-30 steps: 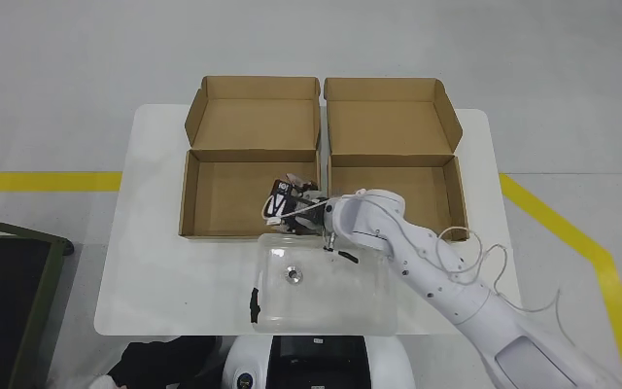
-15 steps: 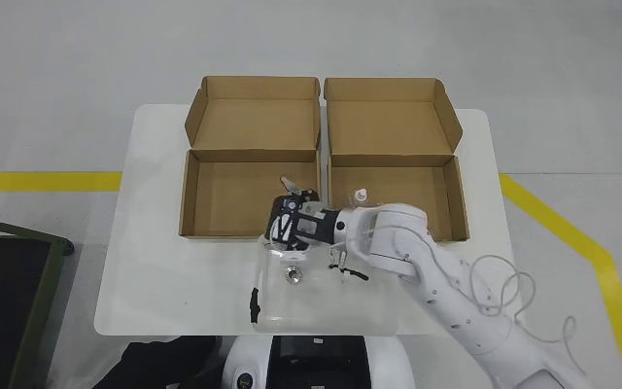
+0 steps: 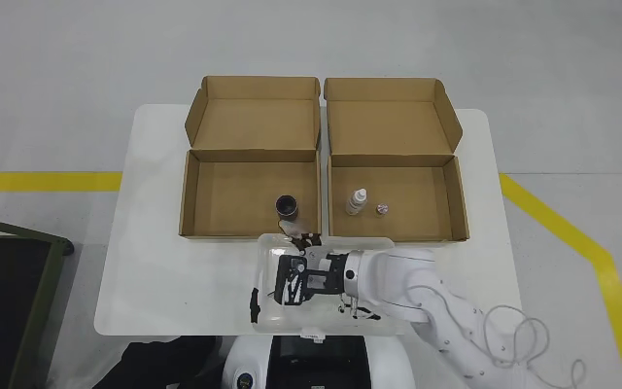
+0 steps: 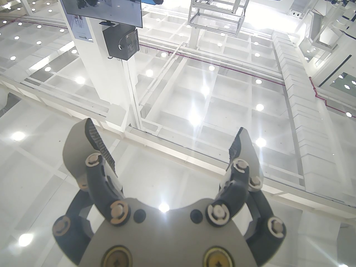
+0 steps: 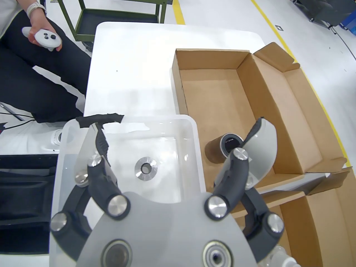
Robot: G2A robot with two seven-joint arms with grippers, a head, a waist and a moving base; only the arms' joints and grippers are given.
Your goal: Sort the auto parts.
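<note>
The step in hand looks like the pick-up of the next part: the right gripper (image 5: 178,129) hangs over the clear bin (image 5: 155,117) at the table's (image 3: 146,243) near edge, jaws spread wide and holding nothing. A flat metal ring (image 5: 146,168) lies on the bin floor just below and between the fingers. It seems to be the only part left to sort. The next move calls for a straight descent inside the bin walls, with the fingers straddling the ring before they close. The ring is low and the floor looks slick, so a shallow grip could slip off. One finger hangs past the bin wall on the box side and would have to come inward first. A dark cylinder (image 5: 214,151) already lies in the left box (image 3: 228,199), and a small bottle (image 3: 356,201) and a small metal piece (image 3: 382,207) lie in the right box (image 3: 418,199). The left gripper (image 4: 164,127) points up at the ceiling, wide open and empty, well out of the way.
</note>
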